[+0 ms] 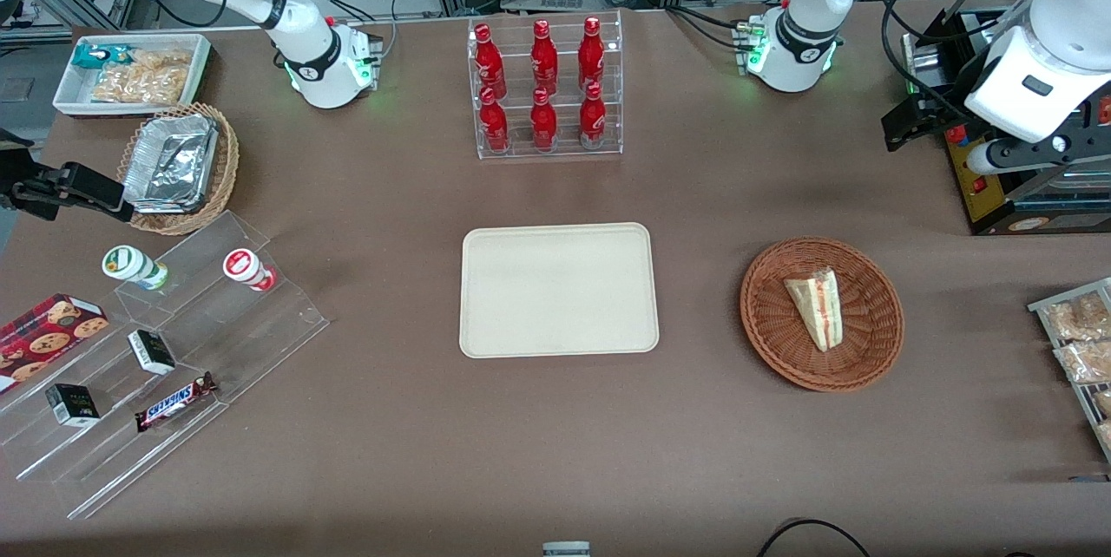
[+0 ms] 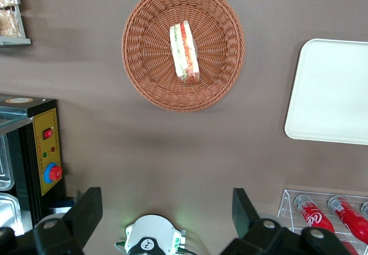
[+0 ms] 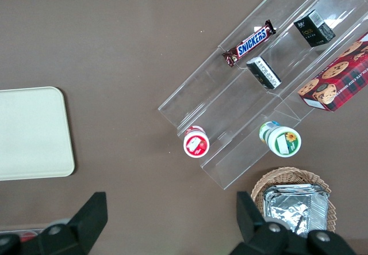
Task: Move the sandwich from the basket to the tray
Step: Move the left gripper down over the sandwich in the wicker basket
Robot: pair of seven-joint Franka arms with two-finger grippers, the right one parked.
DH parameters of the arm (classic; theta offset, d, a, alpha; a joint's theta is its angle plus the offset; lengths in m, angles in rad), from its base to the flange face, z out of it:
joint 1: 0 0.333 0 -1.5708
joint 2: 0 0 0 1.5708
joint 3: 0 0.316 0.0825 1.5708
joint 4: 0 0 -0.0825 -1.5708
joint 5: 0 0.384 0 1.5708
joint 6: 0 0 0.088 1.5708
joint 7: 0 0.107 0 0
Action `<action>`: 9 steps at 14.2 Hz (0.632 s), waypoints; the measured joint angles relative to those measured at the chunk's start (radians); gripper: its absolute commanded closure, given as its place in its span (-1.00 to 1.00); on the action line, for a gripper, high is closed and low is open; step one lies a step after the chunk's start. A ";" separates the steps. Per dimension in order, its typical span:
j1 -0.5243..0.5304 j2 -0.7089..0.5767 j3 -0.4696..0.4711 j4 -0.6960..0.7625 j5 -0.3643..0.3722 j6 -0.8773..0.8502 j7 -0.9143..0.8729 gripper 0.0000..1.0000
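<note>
Brown table (image 1: 391, 453): sandwich (image 2: 184, 52) in basket (image 2: 144, 48), below open end effector (image 2: 167, 220)

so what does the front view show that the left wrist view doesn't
Only the front view shows the tan basket of foil containers, the white snack bin, the clear stepped shelf with the Snickers bar, and the whole tray.

Both views show the gripper, fingers open, high above the table, farther from the front camera than the basket.

Both show the sandwich in the reddish-brown basket, the tray bare, the red bottles and the yellow control box.
</note>
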 measured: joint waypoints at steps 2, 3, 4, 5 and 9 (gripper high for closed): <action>0.000 0.000 0.002 -0.001 -0.001 0.000 0.001 -1.00; 0.000 0.000 0.005 -0.002 -0.001 0.000 0.001 -1.00; 0.000 0.001 0.006 -0.004 -0.001 0.000 0.002 -1.00; 0.000 0.001 0.008 -0.009 -0.001 0.000 0.002 -1.00; 0.000 0.010 0.042 -0.129 0.000 0.096 0.002 -1.00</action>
